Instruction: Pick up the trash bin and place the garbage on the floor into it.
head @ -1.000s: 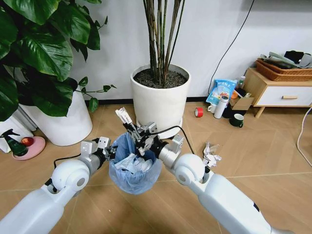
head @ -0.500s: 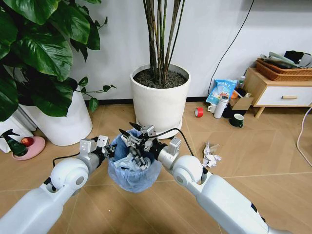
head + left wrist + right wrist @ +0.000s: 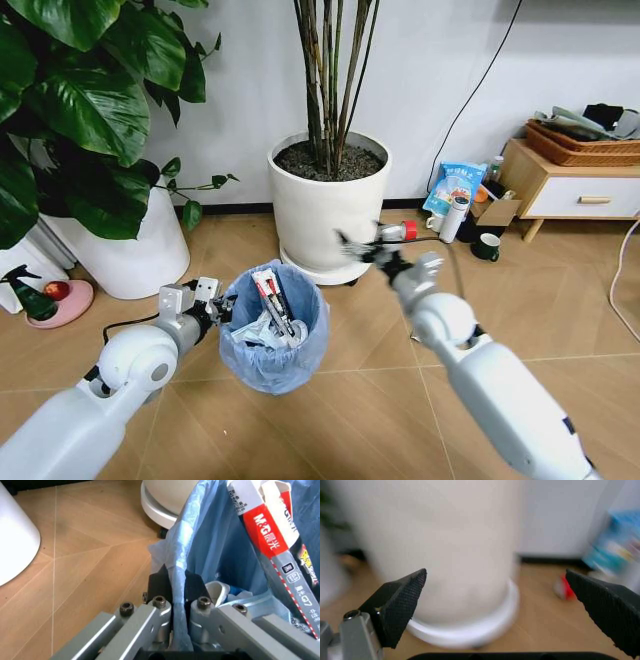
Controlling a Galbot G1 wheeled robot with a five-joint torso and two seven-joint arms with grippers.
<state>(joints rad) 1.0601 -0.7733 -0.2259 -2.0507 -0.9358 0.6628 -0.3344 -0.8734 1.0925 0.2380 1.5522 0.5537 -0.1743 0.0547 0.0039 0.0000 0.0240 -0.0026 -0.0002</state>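
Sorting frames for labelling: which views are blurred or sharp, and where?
Right wrist view: smeared all over, the white plant pot and floor soft, the open right gripper fingertips fairly crisp. Head view: background sharp, right gripper streaked near the pot. Left wrist view: sharp, left gripper clamped on the trash bin bag rim, print on the stick wrapper readable.

This looks like a lived-in home room: warm wood-plank flooring point(image 3: 560, 310), a plain white wall point(image 3: 450, 70), two large white ceramic pots point(image 3: 330, 205) with leafy houseplants, and a low light-wood side cabinet with a white drawer point(image 3: 570, 190) carrying a woven basket point(image 3: 585, 148).
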